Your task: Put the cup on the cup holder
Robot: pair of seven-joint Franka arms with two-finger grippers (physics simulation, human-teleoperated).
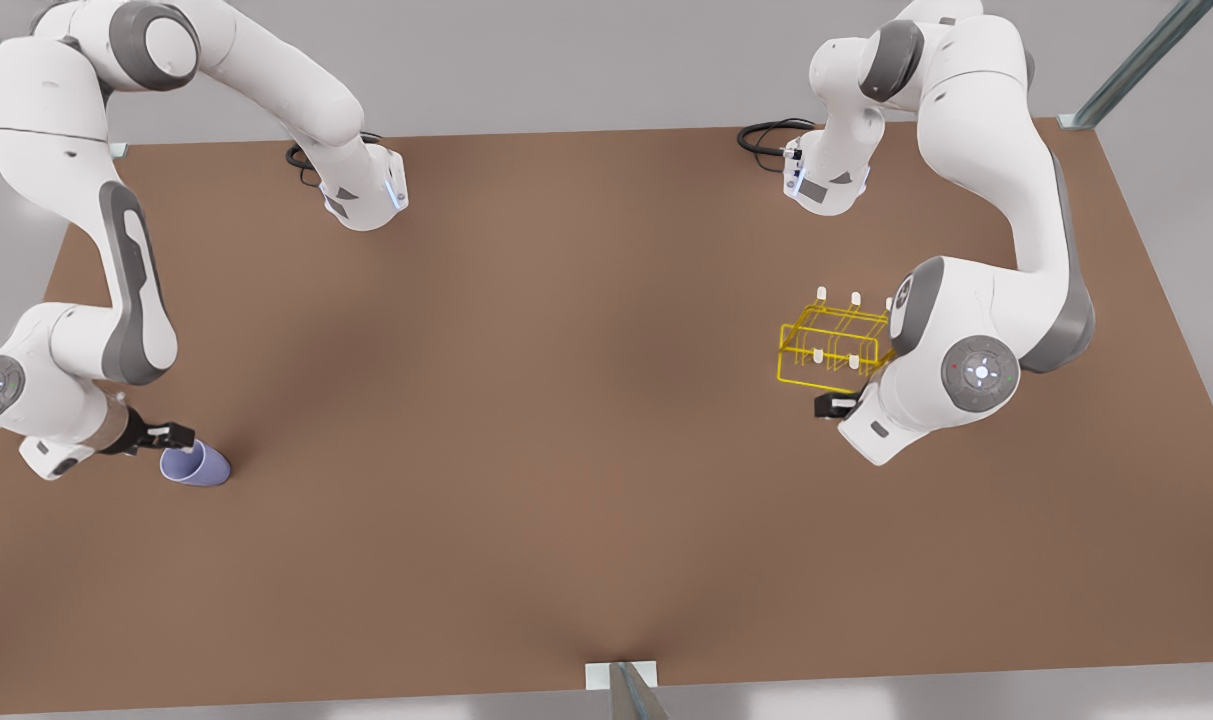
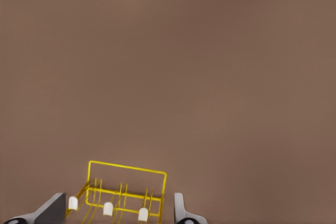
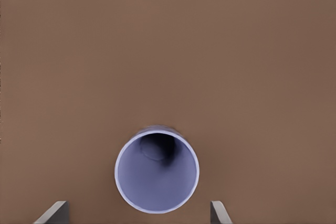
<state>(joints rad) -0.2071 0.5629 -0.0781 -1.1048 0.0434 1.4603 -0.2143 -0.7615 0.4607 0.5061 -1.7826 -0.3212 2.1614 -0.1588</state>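
Front view's left: right end effector (image 1: 173,436), fingers spread, sits just above the small lavender-blue plastic cup (image 1: 195,465) standing on the brown table (image 1: 566,400). Cup looks light, rigid, slick; pinch opposite rim walls. Front view's right: left end effector (image 1: 838,405), spread, waits beside the yellow wire cup holder (image 1: 832,345).

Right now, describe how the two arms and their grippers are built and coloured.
Both arms are glossy white with rounded segments, grey joint bands and round caps lit pale blue. Black cables loop at each base. The right gripper, by the cup, and the left gripper, by the cup holder, are black, with grey jaws.
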